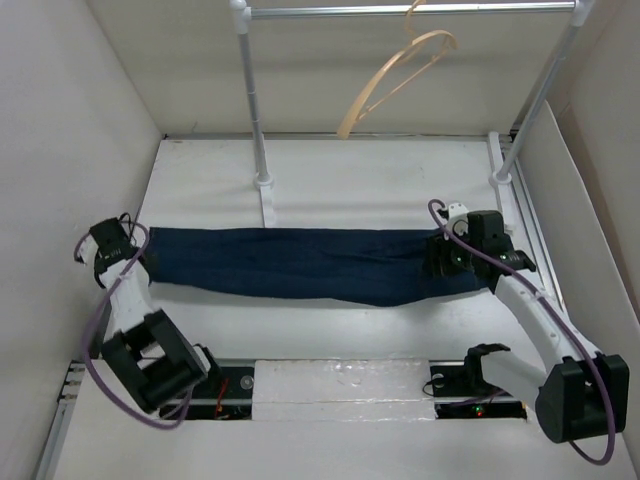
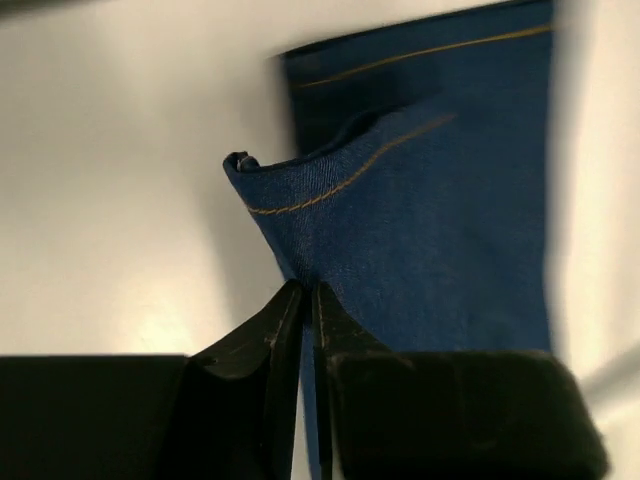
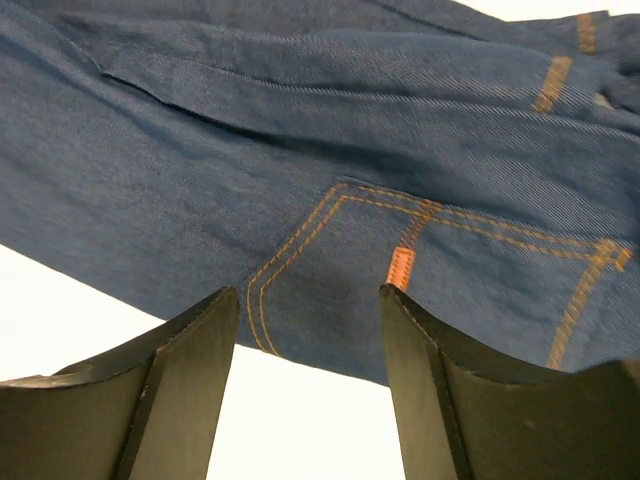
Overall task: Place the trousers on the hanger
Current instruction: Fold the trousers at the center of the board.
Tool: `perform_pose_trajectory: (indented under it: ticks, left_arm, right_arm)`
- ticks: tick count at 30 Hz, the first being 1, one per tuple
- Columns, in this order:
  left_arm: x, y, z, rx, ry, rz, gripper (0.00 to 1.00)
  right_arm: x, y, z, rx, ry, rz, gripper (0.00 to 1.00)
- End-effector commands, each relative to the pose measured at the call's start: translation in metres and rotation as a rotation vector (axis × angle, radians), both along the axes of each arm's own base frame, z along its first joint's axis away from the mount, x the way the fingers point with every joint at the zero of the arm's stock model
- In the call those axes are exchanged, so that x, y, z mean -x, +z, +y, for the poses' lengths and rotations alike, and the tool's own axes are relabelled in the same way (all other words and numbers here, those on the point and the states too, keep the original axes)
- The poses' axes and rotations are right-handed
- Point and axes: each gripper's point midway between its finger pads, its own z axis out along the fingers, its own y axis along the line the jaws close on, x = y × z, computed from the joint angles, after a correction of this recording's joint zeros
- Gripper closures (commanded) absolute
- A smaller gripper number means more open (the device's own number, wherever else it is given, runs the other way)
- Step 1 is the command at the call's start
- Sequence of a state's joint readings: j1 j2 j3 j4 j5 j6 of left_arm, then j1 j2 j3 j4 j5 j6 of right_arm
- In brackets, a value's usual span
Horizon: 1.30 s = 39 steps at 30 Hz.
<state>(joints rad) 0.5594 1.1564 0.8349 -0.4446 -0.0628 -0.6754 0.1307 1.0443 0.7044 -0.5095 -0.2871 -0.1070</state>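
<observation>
The trousers (image 1: pixel 300 263) lie flat and stretched across the table, leg hems at the left, waist at the right. My left gripper (image 1: pixel 140 256) is shut on the hem end of a leg; in the left wrist view the denim (image 2: pixel 420 230) is pinched between the fingers (image 2: pixel 345 330) and lifted in a fold. My right gripper (image 1: pixel 452 260) is open over the waist end; in the right wrist view its fingers (image 3: pixel 200 340) straddle the pocket stitching (image 3: pixel 340 230) at the cloth's edge. The hanger (image 1: pixel 395 75) hangs tilted from the rail at the back.
A silver metal rail (image 1: pixel 400 10) on two white posts (image 1: pixel 255 110) stands at the back of the table. White walls (image 1: pixel 60 120) close both sides. A white foam strip (image 1: pixel 345 385) lies between the arm bases at the near edge.
</observation>
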Motion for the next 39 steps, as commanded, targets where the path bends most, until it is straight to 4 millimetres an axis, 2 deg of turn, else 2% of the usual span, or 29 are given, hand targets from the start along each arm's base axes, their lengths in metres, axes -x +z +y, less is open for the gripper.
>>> perform_pose_trajectory:
  ticks: [1,2,3,5,6,8,9,10,12,13,14,16,17,18,19,23,26,30,31,32,33,36,39]
  left_arm:
    - [0.032,-0.051,0.012,0.045,0.046,0.172,0.94]
    - [0.032,-0.050,0.013,0.056,0.045,0.179,0.86]
    - [0.030,-0.049,0.014,0.065,0.044,0.182,0.73]
    - [0.016,-0.026,0.017,0.056,0.040,0.118,0.56]
    - [0.006,-0.001,0.022,0.026,0.038,0.050,0.48]
    - [-0.009,0.022,0.010,0.026,-0.018,-0.011,0.46]
    - [-0.021,0.038,0.003,0.006,-0.048,-0.050,0.47]
    - [-0.040,0.050,-0.017,-0.017,-0.127,-0.099,0.46]
    - [-0.056,0.060,-0.033,-0.043,-0.189,-0.139,0.46]
    - [-0.069,0.063,-0.046,-0.073,-0.239,-0.148,0.45]
    - [-0.073,0.060,-0.050,-0.085,-0.258,-0.126,0.45]
    - [-0.081,0.041,-0.053,-0.102,-0.305,-0.024,0.45]
    - [-0.083,0.032,-0.055,-0.104,-0.325,0.013,0.46]
    - [-0.084,0.012,-0.057,-0.087,-0.344,0.070,0.46]
    - [-0.084,0.003,-0.057,-0.084,-0.350,0.090,0.46]
    - [-0.078,-0.034,-0.052,-0.085,-0.367,0.192,0.47]
    - [-0.075,-0.049,-0.049,-0.081,-0.354,0.241,0.51]
    - [-0.082,-0.053,-0.042,-0.103,-0.348,0.258,0.54]
    - [-0.075,-0.058,-0.038,-0.093,-0.333,0.298,0.55]
    - [-0.072,-0.066,-0.039,-0.077,-0.338,0.333,0.60]
    - [-0.070,-0.067,-0.036,-0.067,-0.321,0.345,0.72]
    - [-0.053,-0.069,-0.031,-0.065,-0.280,0.361,0.73]
    - [-0.050,-0.071,-0.029,0.006,-0.235,0.300,0.72]
  right_arm:
    - [-0.017,0.037,-0.008,-0.004,-0.049,-0.116,0.37]
    - [-0.020,0.046,-0.011,0.003,-0.066,-0.136,0.37]
    - [-0.023,0.051,-0.016,0.009,-0.094,-0.144,0.37]
    - [-0.027,0.055,-0.028,0.031,-0.156,-0.155,0.36]
    - [-0.032,0.060,-0.032,0.031,-0.177,-0.166,0.33]
    - [-0.043,0.058,-0.045,0.016,-0.241,-0.150,0.28]
    - [-0.050,0.063,-0.049,0.011,-0.257,-0.164,0.27]
    - [-0.059,0.062,-0.053,0.011,-0.277,-0.164,0.25]
    - [-0.071,0.062,-0.065,0.046,-0.325,-0.166,0.24]
    - [-0.082,0.071,-0.072,0.065,-0.353,-0.193,0.22]
    - [-0.089,0.058,-0.075,0.084,-0.361,-0.151,0.21]
    - [-0.100,0.061,-0.082,0.126,-0.377,-0.128,0.21]
    - [-0.103,0.056,-0.076,0.143,-0.358,-0.112,0.20]
    - [-0.106,0.044,-0.075,0.161,-0.348,-0.071,0.20]
    - [-0.108,0.044,-0.084,0.205,-0.379,-0.076,0.17]
    - [-0.111,0.026,-0.081,0.226,-0.364,-0.036,0.15]
    - [-0.112,0.020,-0.074,0.208,-0.347,-0.034,0.15]
    - [-0.109,0.015,-0.071,0.194,-0.338,-0.046,0.15]
    - [-0.110,0.013,-0.071,0.191,-0.336,-0.047,0.15]
    - [-0.110,0.011,-0.070,0.191,-0.333,-0.043,0.15]
    - [-0.110,0.008,-0.070,0.192,-0.327,-0.036,0.15]
    - [-0.109,0.002,-0.069,0.189,-0.319,-0.022,0.15]
    - [-0.106,0.003,-0.060,0.144,-0.293,-0.038,0.15]
